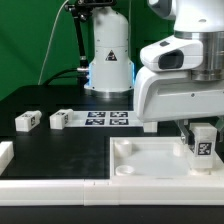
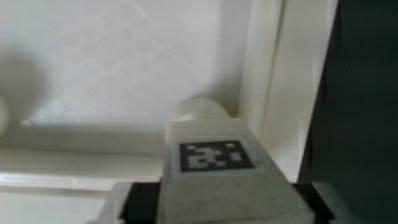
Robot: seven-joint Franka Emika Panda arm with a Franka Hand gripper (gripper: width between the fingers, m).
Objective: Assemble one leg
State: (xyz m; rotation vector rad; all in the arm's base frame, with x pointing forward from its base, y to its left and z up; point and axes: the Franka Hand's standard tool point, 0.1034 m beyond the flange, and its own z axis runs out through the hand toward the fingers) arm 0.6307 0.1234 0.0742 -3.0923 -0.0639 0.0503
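Observation:
My gripper (image 1: 203, 140) is shut on a leg (image 1: 204, 148), a small white block with a black-and-white tag. It holds the leg upright over the near corner of the large white square panel (image 1: 150, 160), at the exterior view's right. In the wrist view the leg (image 2: 215, 152) sits between my two dark fingers (image 2: 135, 200), its far end at a round corner socket (image 2: 208, 103) of the panel (image 2: 107, 70). I cannot tell whether the leg touches the socket. Two more legs (image 1: 25, 121) (image 1: 62, 119) lie on the black table at the exterior view's left.
The marker board (image 1: 108, 118) lies at the back middle of the table. A white block (image 1: 149, 125) shows behind the arm. A white part (image 1: 5, 155) lies at the left edge and a white strip (image 1: 50, 190) along the front. The arm's base (image 1: 108, 60) stands behind.

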